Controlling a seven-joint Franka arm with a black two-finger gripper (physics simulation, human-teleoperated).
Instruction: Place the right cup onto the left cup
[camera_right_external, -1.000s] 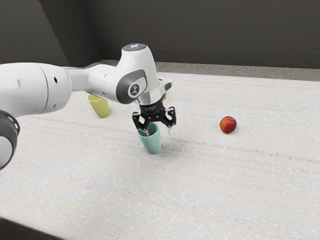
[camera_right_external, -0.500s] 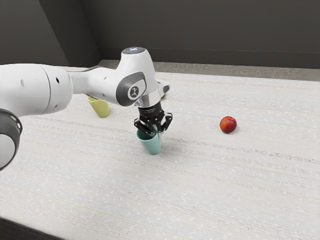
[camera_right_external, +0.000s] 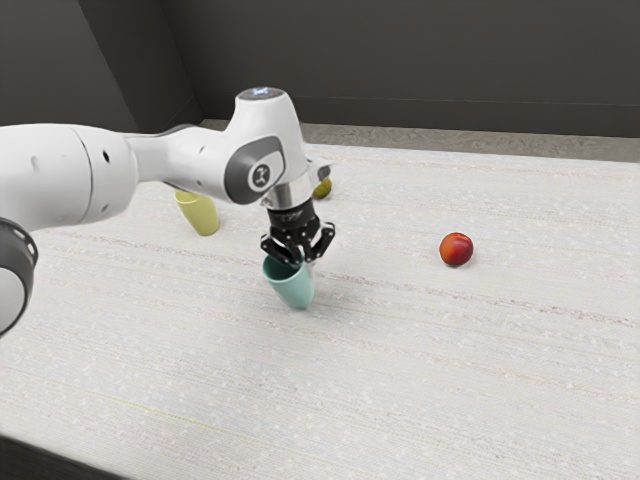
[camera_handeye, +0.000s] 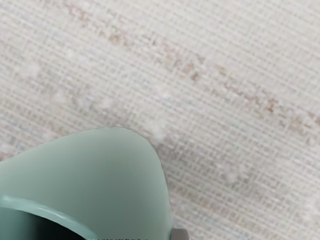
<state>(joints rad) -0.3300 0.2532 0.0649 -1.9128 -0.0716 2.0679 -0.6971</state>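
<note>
Above the table (camera_right_external: 400, 380), the gripper (camera_right_external: 303, 262) is clamped on the teal cup (camera_right_external: 293, 289) by its rim; grasping seems done, so next comes lifting it over the yellow cup (camera_right_external: 203, 215).

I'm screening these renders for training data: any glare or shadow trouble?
Exterior view: even light on the pale tabletop, dark wall behind, no harsh glare or hard-edged shadows on the table. Wrist view: light sheen along the rim of the teal cup, its inside very dark, a soft shadow on the tabletop beside it.
</note>
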